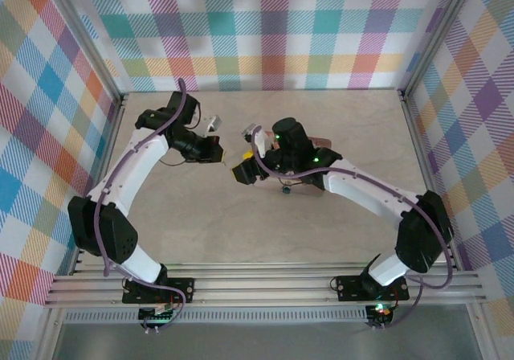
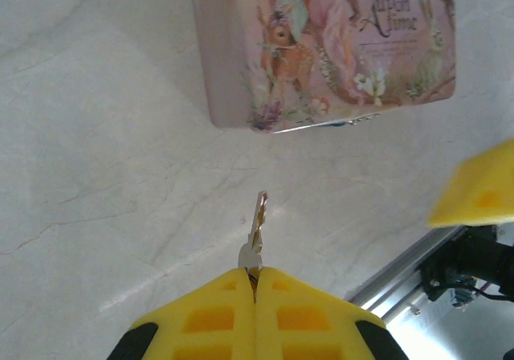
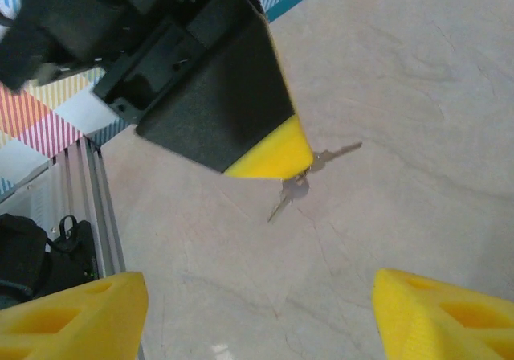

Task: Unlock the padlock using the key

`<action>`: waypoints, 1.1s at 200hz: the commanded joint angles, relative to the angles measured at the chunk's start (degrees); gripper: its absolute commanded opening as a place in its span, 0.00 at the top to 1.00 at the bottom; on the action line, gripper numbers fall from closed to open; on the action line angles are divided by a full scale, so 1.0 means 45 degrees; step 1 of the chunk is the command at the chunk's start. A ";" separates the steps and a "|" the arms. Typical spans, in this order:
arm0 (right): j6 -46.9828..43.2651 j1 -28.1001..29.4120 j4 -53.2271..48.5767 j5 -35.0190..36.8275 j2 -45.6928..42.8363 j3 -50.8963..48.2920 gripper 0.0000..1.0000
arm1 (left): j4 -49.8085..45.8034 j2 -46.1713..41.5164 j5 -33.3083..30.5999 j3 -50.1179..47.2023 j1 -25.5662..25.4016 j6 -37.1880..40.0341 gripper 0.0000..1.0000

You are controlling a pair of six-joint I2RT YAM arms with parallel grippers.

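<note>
Left gripper (image 2: 255, 278) jaws pressed together, pinching small silvery metal key (image 2: 257, 219), tip toward pink illustrated rectangular tin (image 2: 321, 47); lid shut, contents unseen. Tiny teal-blue padlock (image 1: 285, 190) at tin's near edge. Right gripper (image 3: 257, 316) jaws spread above table (image 3: 401, 95).

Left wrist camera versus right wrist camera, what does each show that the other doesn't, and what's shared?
Left wrist view: the pink tin lying ahead of the tip of the key. Right wrist view: what looks like a second key hanging under the first, and the plaid wall. Both: the left gripper shut on the key over the pale table, and the right gripper, open, one yellow fingertip in the left wrist view, both in its own.
</note>
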 commanded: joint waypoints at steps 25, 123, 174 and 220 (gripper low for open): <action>-0.3257 0.0036 0.0434 -0.0690 0.0421 0.0486 0.20 | -0.1368 -0.0038 0.1472 0.0825 -0.0057 0.1062 1.00; -0.4280 -0.0057 -0.0013 0.0592 0.2593 0.1984 0.67 | -0.1610 0.1214 0.1311 0.2086 0.0004 0.0671 1.00; -0.1482 -0.1112 0.1563 0.0063 0.1988 -0.0826 0.54 | -0.0984 0.0898 0.1390 0.1896 0.0153 0.0467 1.00; -0.1023 -0.1449 0.2657 -0.0766 0.1128 -0.2047 0.31 | -0.1148 0.1067 0.1406 0.1877 0.0177 0.0775 1.00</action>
